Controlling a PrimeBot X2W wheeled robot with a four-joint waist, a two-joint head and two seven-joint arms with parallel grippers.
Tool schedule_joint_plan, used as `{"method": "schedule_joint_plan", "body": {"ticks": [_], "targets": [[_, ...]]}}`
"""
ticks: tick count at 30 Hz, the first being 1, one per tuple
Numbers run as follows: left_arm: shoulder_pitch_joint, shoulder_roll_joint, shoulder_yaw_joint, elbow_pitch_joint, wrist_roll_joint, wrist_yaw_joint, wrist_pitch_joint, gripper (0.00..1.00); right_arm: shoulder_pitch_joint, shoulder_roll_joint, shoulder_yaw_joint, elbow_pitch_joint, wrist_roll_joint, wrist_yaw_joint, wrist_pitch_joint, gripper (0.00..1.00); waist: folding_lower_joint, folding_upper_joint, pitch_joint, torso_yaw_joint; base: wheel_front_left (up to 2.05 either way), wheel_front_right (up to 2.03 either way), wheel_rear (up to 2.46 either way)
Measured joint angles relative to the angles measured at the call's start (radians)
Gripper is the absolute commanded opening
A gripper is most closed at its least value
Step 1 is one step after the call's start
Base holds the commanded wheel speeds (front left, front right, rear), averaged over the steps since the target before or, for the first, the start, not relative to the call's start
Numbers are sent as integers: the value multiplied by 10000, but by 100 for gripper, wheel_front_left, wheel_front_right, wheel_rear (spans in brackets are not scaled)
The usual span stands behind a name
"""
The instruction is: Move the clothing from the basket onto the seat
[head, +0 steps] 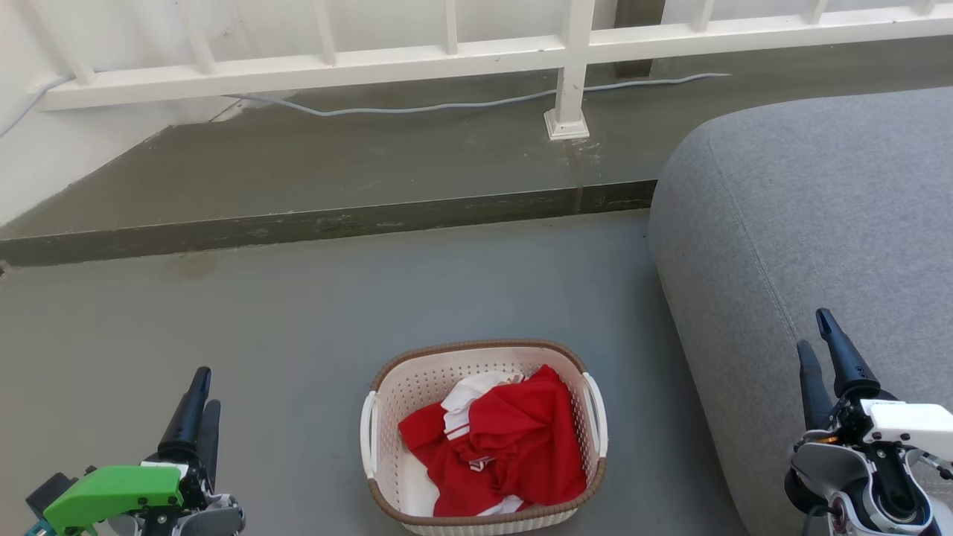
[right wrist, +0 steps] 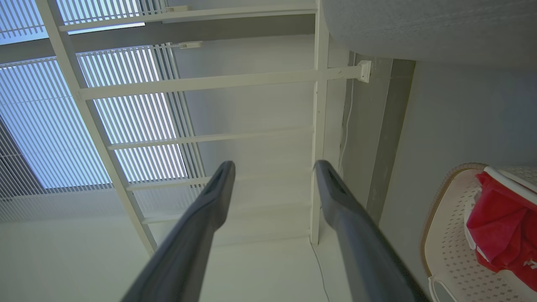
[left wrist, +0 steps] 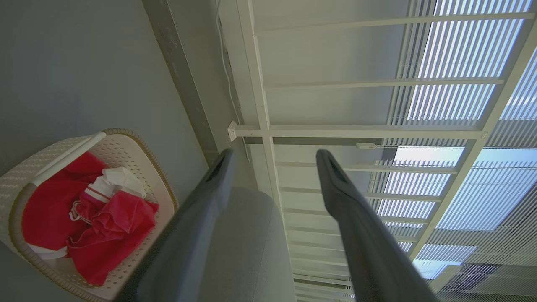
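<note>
1. A rectangular cream plastic basket (head: 424,383) with perforated sides, a brown woven-look rim and 2 white side handles stood on the smooth grey floor (head: 298,320). It was near the robot, about midway between the 2 arms.
2. The soft bright red clothing (head: 521,447) with white trim bands lay crumpled inside the basket. It was heaped toward the right wall and the near end, and bare cream bottom showed along the left wall.
3. The large grey upholstered fabric seat (head: 819,208), with a rounded corner and a stitched seam, stood to the right of the basket. A strip of floor lay between them.
4. The left gripper (head: 206,387) hung at the near left, well apart from the basket, its 2 long dark fingers pointing toward the far side. In the left wrist view the fingers stood apart with a clear gap, so the jaws were open and empty.
5. The right gripper (head: 813,331) hung at the near right, seen against the seat's near part. Its jaws were likewise parted and held nothing.
6. A bright green plastic cover (head: 112,495) sat behind the left gripper, and a white housing (head: 908,420) behind the right one.
7. At the far side a darker raised concrete step (head: 335,164) ran across. A white railing (head: 372,63) stood on it, and a pale grey cable (head: 417,110) trailed along its foot.
</note>
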Motion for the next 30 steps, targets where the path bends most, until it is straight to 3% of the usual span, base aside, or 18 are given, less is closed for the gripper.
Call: {"method": "schedule_joint_plan", "body": {"ticks": [12,30], "targets": [[-77,2,-199,-251,282,0,-349,100,-4,-61,115,-102,-433,0,-268,100,0,0,13,-1,0,0,0],[-476,499,-1068,-681,2690,0,-1110,100,-137,-617,807,-464,-2807,0,-1101,100,0,0,57,21,0,0,0]]}}
